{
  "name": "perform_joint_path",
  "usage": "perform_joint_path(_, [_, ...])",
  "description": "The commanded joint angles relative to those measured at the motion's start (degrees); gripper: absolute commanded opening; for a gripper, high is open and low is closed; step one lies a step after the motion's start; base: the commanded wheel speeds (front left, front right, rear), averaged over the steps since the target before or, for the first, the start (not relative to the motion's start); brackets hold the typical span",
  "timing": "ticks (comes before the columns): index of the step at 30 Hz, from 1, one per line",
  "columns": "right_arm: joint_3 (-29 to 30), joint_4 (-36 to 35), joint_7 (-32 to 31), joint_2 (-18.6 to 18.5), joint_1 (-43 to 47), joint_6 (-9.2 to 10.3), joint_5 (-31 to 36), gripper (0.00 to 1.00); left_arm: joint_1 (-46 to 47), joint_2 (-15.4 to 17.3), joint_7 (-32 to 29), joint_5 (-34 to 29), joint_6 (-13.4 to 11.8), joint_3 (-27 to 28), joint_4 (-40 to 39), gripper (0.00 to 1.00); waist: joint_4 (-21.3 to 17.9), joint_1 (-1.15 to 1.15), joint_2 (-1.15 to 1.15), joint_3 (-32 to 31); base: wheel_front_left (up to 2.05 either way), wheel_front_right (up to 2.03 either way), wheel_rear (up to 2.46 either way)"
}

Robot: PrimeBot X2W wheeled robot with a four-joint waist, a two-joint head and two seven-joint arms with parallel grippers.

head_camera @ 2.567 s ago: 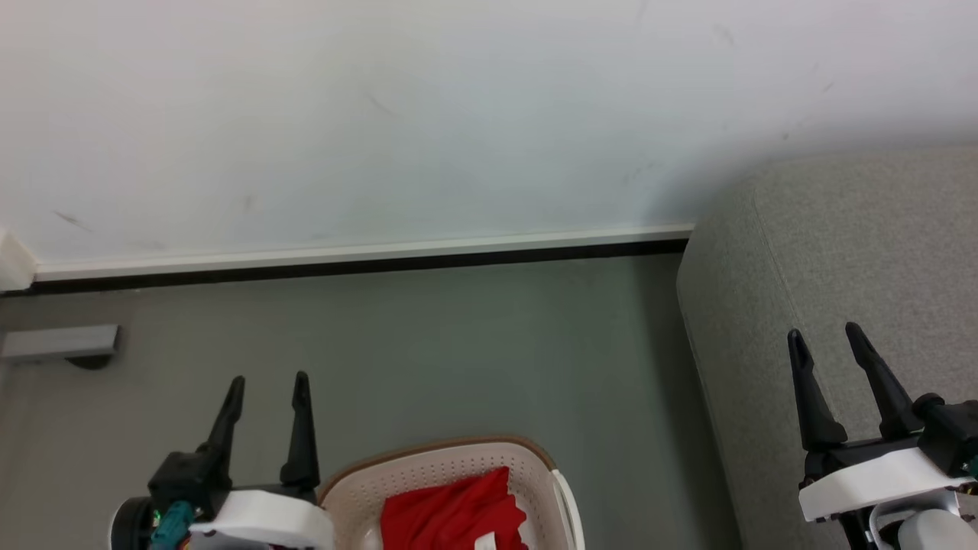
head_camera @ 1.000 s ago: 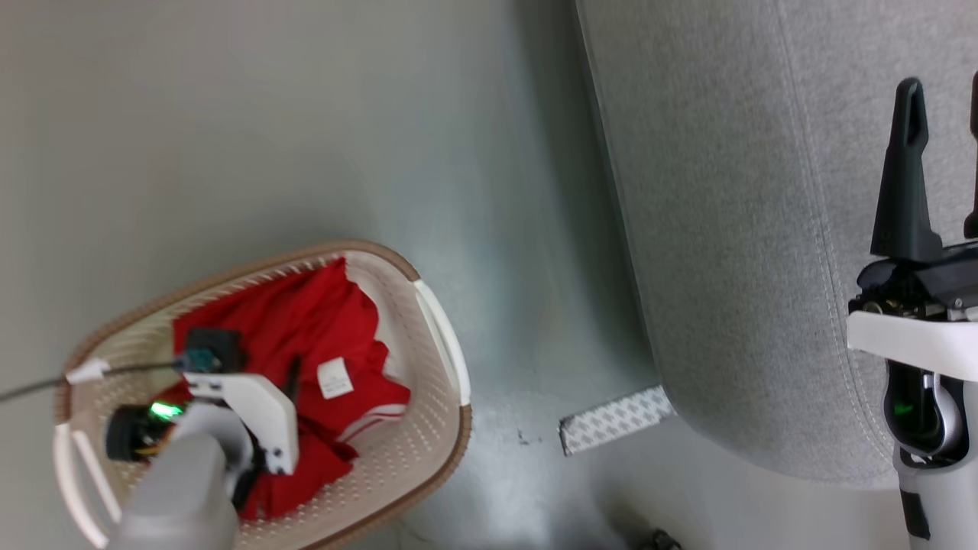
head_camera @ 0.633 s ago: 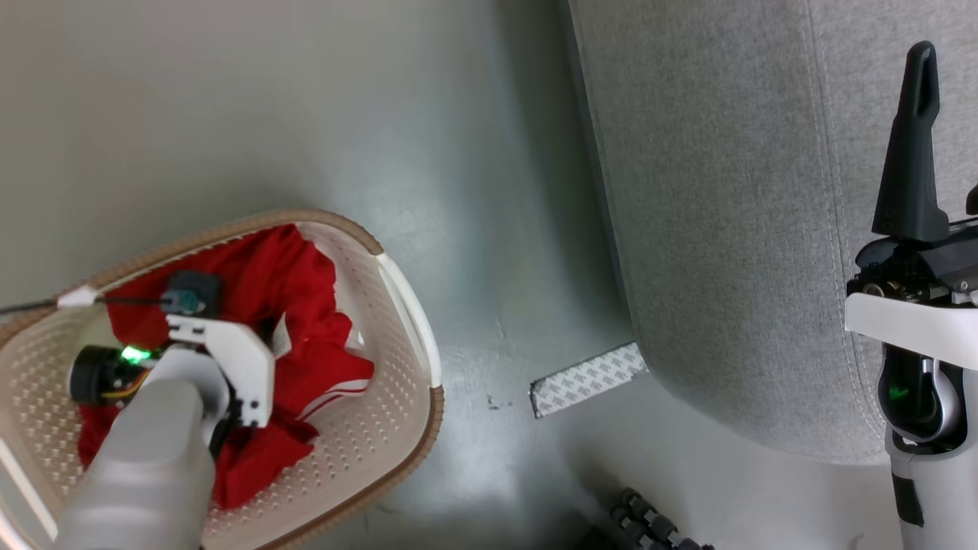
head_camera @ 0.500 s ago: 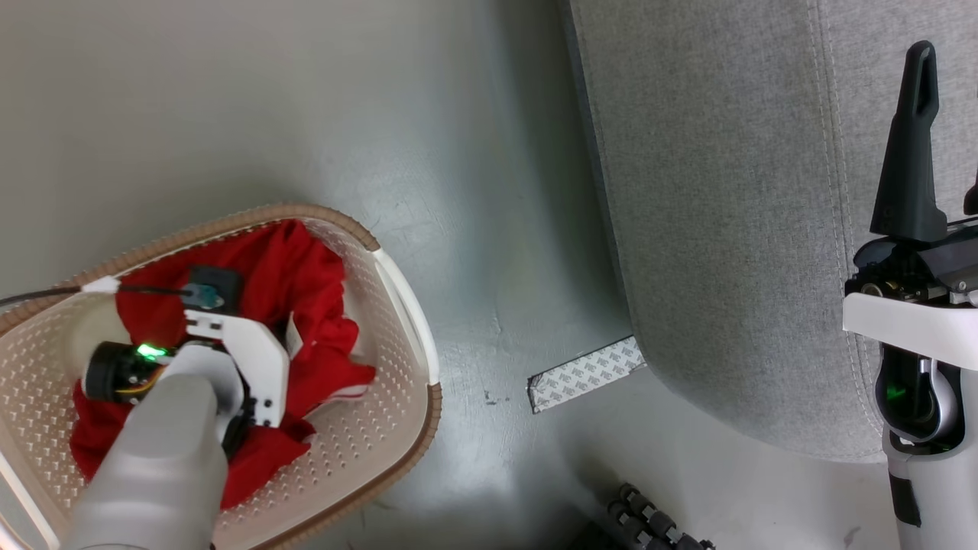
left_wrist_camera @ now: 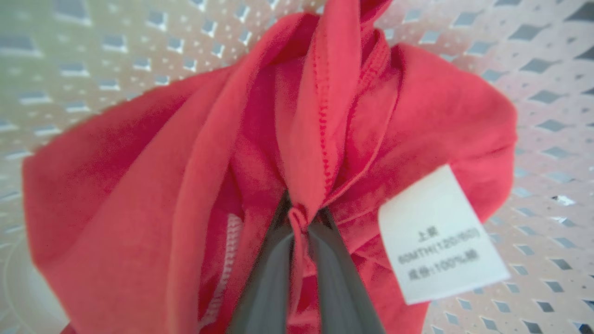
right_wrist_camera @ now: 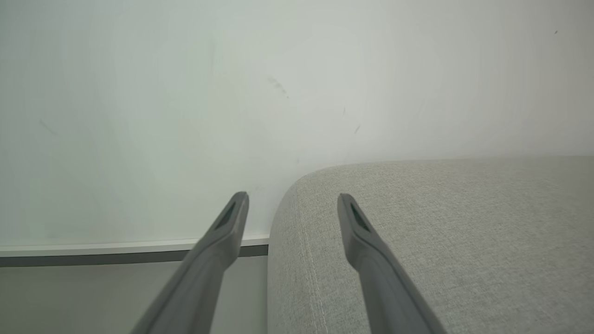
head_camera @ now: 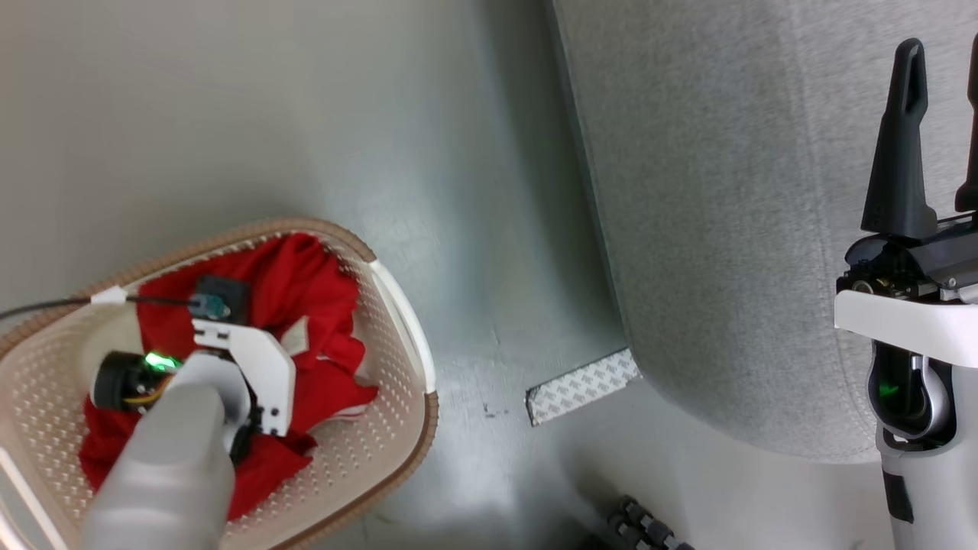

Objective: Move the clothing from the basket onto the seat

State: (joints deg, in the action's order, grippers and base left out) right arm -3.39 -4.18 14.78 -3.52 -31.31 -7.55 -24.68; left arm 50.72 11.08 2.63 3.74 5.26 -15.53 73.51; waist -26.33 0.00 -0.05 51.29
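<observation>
Inside the basket (head_camera: 386,451), the left jaws are pinched shut on a bunched fold of the red clothing (head_camera: 306,275) — the rest sags beneath them. The seat (head_camera: 726,229) lies to the basket's right, across bare floor (head_camera: 489,229); the right jaws hang over it, spread and empty. The carry likely runs up, then rightward, out of the basket.

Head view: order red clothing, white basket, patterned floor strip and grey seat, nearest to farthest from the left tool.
1. Bright red fabric clothing: pinched in the left tool, inside the basket.
2. Cream-white perforated plastic basket: walls around the tool.
3. Grey-white patterned strip: on the floor, to the right.
4. Light-grey upholstered seat: farthest right.
</observation>
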Motion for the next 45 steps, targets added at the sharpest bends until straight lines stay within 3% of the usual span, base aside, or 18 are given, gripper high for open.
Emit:
perform_joint_path(1, [0.4,0.6,0.4,0.0,-0.2,0.12,0.7,1.00,-1.6,-0.6,1.4,0.8,0.1,0.0,0.1,0.00,1.0,0.00,0.00,-3.0,0.00,0.00,0.00])
perform_joint_path(12, [0.8,4.3,0.4,-4.7,4.3,0.12,2.3,1.00,-7.0,-6.2,9.3,3.9,1.8,-0.9,0.0,0.00,8.6,0.00,0.00,-19.3,0.00,0.00,0.00])
perform_joint_path(22, [-0.8,7.7,0.4,-7.3,9.2,0.13,2.1,1.00,-13.6,-8.0,12.5,8.4,2.2,-4.5,-5.3,0.00,13.6,0.00,0.00,-32.6,0.00,0.00,0.00])
perform_joint_path(27, [-1.8,9.3,0.4,-8.2,12.1,0.12,1.9,1.00,-17.6,-8.1,12.5,12.0,2.2,-7.8,-13.5,0.00,16.3,0.00,0.00,-38.2,0.00,0.00,0.00])
perform_joint_path(33, [-2.7,10.8,0.3,-8.5,14.9,0.12,1.9,1.00,-21.5,-5.8,12.5,14.6,2.2,-10.3,-24.1,0.00,18.9,0.00,0.00,-43.6,0.00,0.00,0.00])
perform_joint_path(45, [-4.9,12.8,0.3,-8.2,19.4,0.12,1.5,1.00,-22.3,-1.8,11.0,17.3,2.0,-10.9,-44.7,0.00,21.8,0.00,0.00,-51.6,0.00,0.00,0.00])
